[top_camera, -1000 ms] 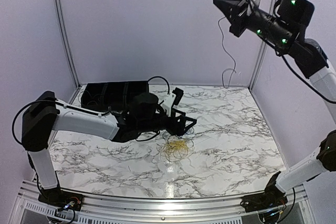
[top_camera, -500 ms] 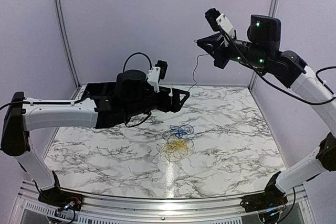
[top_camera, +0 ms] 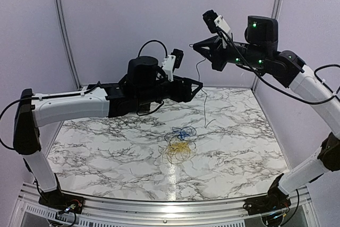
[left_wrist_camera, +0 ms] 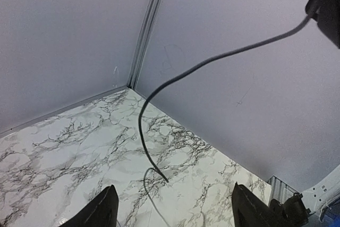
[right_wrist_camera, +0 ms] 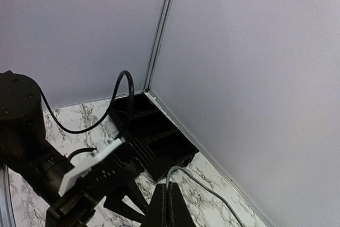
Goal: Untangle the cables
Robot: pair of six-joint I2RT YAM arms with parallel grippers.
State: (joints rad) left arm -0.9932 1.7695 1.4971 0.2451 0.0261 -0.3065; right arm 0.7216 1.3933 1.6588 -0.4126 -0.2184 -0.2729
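Pale lilac walls (top_camera: 117, 25) close in a white marble table (top_camera: 239, 147) veined with black. The left arm (top_camera: 74, 107) reaches out level above the middle of the table, and the right arm (top_camera: 313, 86) is raised high at the back right. A black divided tray (right_wrist_camera: 159, 136) sits in the far left corner.

The left gripper (top_camera: 197, 86) is spread wide with nothing yet gripped between its fingers (left_wrist_camera: 103, 211). The right gripper (top_camera: 194, 46) is pinched tight on a thin hanging cable (top_camera: 205, 107). This drops between the left gripper's open fingers toward the table; whether its end touches cannot be told.

The remaining cables (top_camera: 179, 142) lie heaped at the table's centre, well below both grippers, blue loops (top_camera: 184, 132) touching yellow loops (top_camera: 177, 151) on the near side.
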